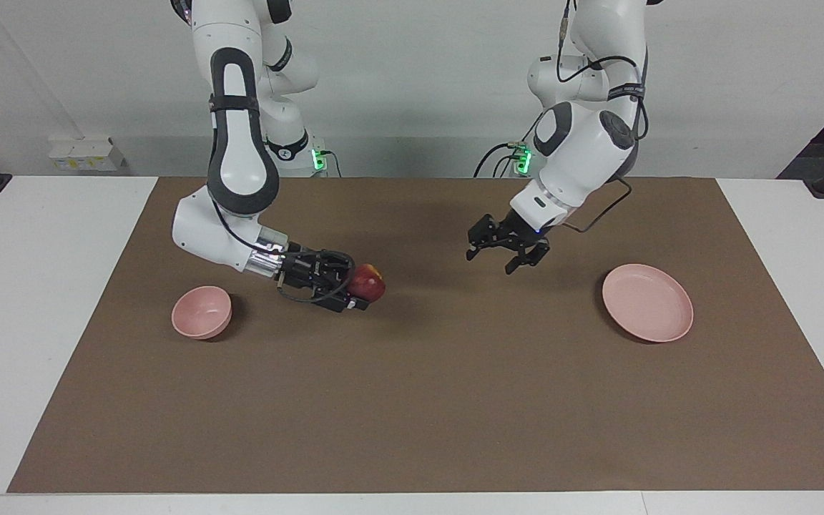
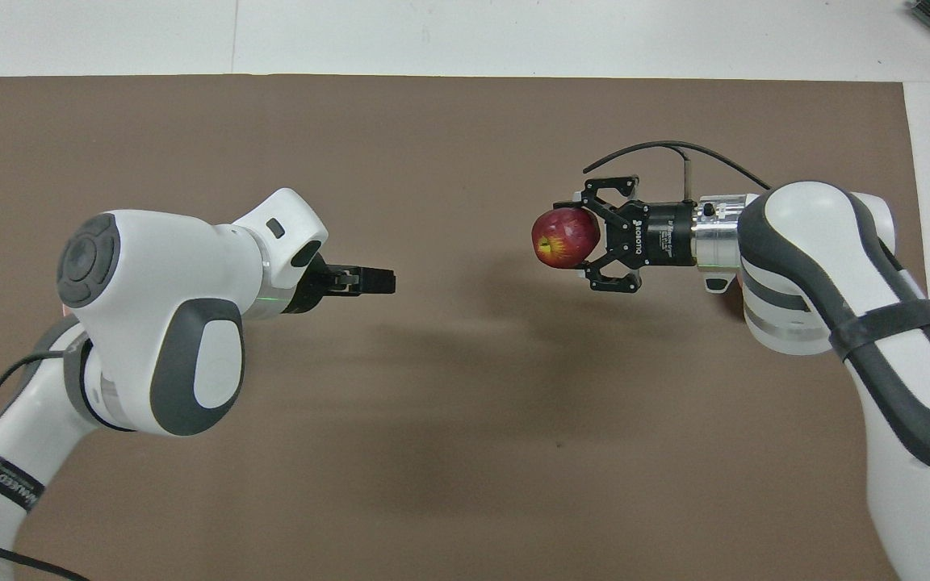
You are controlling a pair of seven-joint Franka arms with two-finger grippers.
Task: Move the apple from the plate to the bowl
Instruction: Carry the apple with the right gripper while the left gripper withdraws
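My right gripper [image 1: 367,292] is shut on the dark red apple [image 1: 368,280] and holds it sideways, high over the brown mat, beside the pink bowl [image 1: 202,312] toward the table's middle. The overhead view shows the same grip, with the right gripper [image 2: 571,239] on the apple [image 2: 563,236]. The bowl is empty. The flat pink plate [image 1: 646,302] lies empty toward the left arm's end. My left gripper [image 1: 491,261] is open and empty, raised over the mat between the middle and the plate; it also shows in the overhead view [image 2: 380,280]. The arms hide both dishes in the overhead view.
A brown mat [image 1: 419,400] covers most of the white table [image 1: 40,286]. Power boxes with green lights sit at the arms' bases by the wall.
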